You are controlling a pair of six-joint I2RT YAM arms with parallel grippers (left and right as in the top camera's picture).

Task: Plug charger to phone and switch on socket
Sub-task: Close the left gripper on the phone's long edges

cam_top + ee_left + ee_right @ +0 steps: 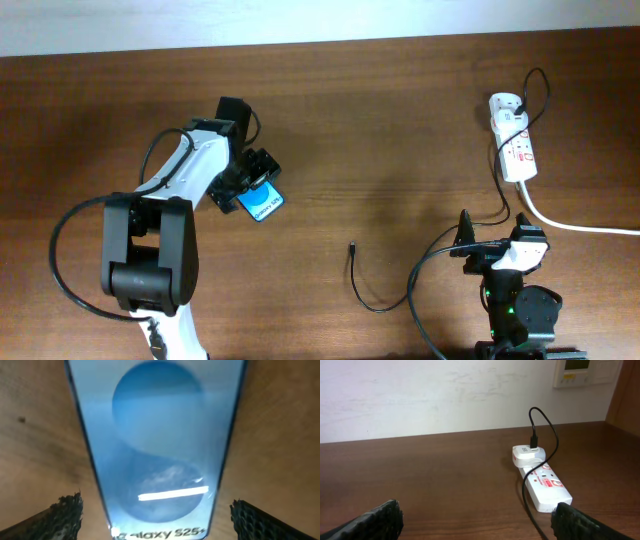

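On the brown wooden table [380, 120], only the left wrist view showed "alaxy S25+" on the slim blue-screened phone [155, 435]; left gripper [157, 512] and right gripper [477, 517] gaped wide.

Overhead: soft, even light is falling on the brown table [400, 120], and shadows are showing only faintly. Left wrist: the phone [155, 435] is sitting blurred and out of focus, with a white glare streak lying across its screen. Right wrist: sharp, and the far wall [420, 395] is glowing pale.
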